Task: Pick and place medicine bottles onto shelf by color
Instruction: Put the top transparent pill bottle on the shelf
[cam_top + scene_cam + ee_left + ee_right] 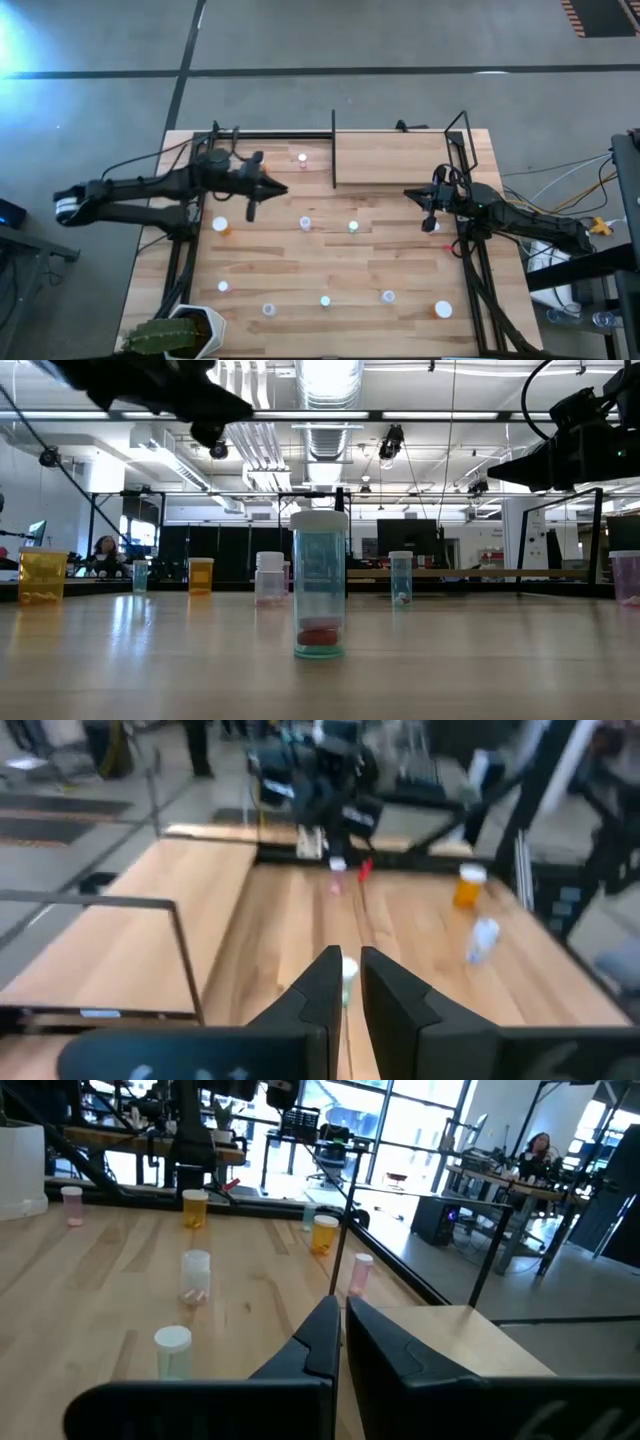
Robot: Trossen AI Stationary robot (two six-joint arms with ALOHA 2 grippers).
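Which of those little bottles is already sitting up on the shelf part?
None: the bottle left of the black divider bar is on the table too. All the others stand on the open table in front.

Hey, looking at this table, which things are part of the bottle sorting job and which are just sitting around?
Part of the job:
- medicine bottles, scattered over the table
- shelf, with its black divider bar
- left gripper, shut, empty
- right gripper, shut, empty

Just lying about:
- potted plant at the table corner
- cables beside the right arm
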